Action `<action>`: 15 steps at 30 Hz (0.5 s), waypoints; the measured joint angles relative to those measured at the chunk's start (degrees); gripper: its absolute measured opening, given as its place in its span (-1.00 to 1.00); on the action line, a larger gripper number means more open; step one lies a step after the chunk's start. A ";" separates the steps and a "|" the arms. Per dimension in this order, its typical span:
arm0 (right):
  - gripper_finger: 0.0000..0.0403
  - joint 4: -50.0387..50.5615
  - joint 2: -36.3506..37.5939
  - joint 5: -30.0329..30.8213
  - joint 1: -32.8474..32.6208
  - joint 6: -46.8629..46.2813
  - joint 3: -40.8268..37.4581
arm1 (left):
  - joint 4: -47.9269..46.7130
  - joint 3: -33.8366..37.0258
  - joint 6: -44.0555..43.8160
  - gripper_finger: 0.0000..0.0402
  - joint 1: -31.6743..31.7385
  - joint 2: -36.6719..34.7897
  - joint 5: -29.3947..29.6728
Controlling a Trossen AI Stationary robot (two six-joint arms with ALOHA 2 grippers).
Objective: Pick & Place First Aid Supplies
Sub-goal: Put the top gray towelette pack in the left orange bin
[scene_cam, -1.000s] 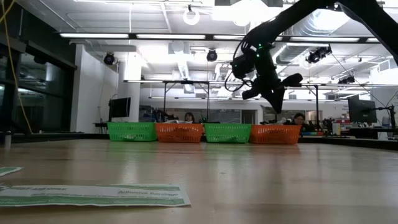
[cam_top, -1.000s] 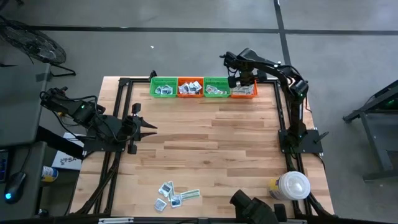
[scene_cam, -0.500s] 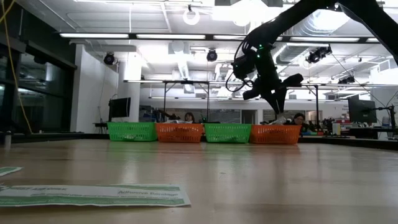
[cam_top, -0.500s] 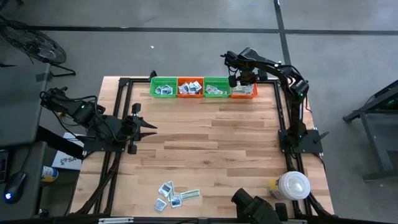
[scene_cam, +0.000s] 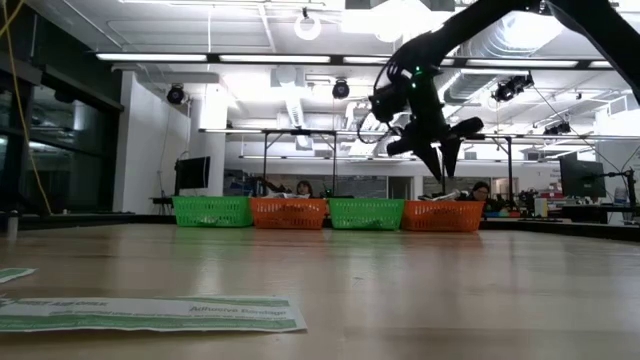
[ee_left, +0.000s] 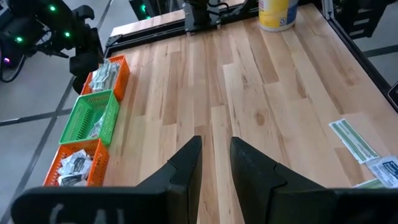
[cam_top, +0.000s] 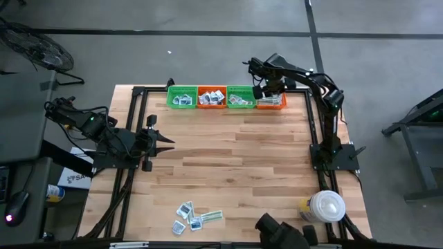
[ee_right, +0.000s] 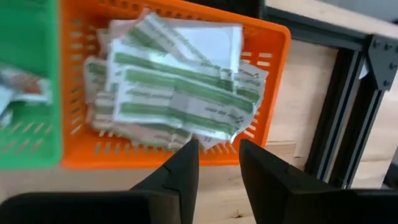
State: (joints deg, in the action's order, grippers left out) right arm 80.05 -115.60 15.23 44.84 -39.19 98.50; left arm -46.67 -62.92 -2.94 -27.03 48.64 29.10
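From overhead, the packets (cam_top: 191, 216) near the white tub (cam_top: 324, 205) are too small to read, and the tub itself is clear of the picture's lower edge. At table height a long green-and-white strip (scene_cam: 150, 313) lies blurred, its print unreadable; another packet (scene_cam: 12, 273) beside it is cut off at the edge. The people (scene_cam: 303, 188) behind the baskets (scene_cam: 288, 212) are half hidden by them. A green basket (ee_right: 28, 87) beside the orange basket (ee_right: 180, 93) is smeared and cropped.
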 joint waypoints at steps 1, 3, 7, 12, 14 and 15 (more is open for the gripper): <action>-0.46 -0.23 0.41 0.14 -0.31 0.56 0.00 | 0.04 0.00 0.00 -0.60 0.00 0.00 0.00; -0.47 -1.16 1.45 0.52 -1.00 1.67 0.00 | 0.02 0.00 0.00 -0.60 0.00 -0.01 0.00; -0.47 -3.87 4.58 0.91 -2.24 3.29 0.00 | -0.06 0.00 0.02 -0.60 0.00 0.00 -0.02; -0.47 -7.25 9.39 0.87 -4.99 6.22 0.02 | -0.42 0.00 0.02 -0.60 0.00 0.00 -0.04; -0.47 -8.09 11.00 0.82 -6.54 6.93 0.02 | -0.42 0.00 0.02 -0.60 0.00 0.00 -0.07; -0.46 -8.35 11.69 0.86 -7.52 7.18 0.02 | -0.42 0.00 0.02 -0.60 0.00 0.00 -0.07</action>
State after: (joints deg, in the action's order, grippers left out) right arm 71.70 -103.91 16.10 37.32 -32.01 98.52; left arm -47.09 -62.92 -2.92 -27.03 48.64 29.04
